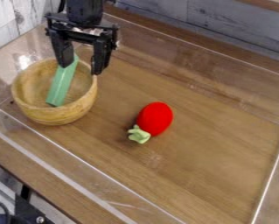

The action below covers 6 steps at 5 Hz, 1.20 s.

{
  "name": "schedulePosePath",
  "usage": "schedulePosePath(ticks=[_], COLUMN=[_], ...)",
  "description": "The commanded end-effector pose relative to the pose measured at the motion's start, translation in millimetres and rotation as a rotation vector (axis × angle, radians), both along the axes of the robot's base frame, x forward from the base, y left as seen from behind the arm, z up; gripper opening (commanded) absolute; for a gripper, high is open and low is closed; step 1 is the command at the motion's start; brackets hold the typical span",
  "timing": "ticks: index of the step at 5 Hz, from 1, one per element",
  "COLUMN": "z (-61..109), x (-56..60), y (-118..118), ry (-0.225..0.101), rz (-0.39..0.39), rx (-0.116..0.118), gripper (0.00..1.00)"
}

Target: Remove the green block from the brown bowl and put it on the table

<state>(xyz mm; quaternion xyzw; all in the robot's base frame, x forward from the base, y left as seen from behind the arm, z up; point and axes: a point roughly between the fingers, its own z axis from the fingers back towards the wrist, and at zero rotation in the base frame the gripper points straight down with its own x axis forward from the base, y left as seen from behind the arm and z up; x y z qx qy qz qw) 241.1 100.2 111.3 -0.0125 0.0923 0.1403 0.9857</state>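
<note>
The green block [62, 85] is a long mint bar lying slanted inside the brown bowl [37, 107], its upper end resting on the far rim. The bowl sits at the left of the table [200, 157]. My gripper [83, 59] hangs just above the bowl's far right rim, pointing down, open with its two black fingers spread wide. The left finger [65, 54] stands in front of the block's upper end; nothing is between the fingers.
A red strawberry toy [155, 119] with green leaves lies on the wood right of the bowl. Low clear acrylic walls [165, 214] edge the tabletop. A clear triangular piece stands behind the gripper at the back left.
</note>
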Motion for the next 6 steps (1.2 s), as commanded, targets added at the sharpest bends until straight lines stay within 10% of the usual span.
schedulePosePath(ticks=[1,6], z=[13.5,-38.0], x=[-3.2,-1.8], y=[4,45], ry=[-0.052,-0.038], rz=[0.031,0.048], rx=[0.031,-0.001], gripper=[1.0,1.0])
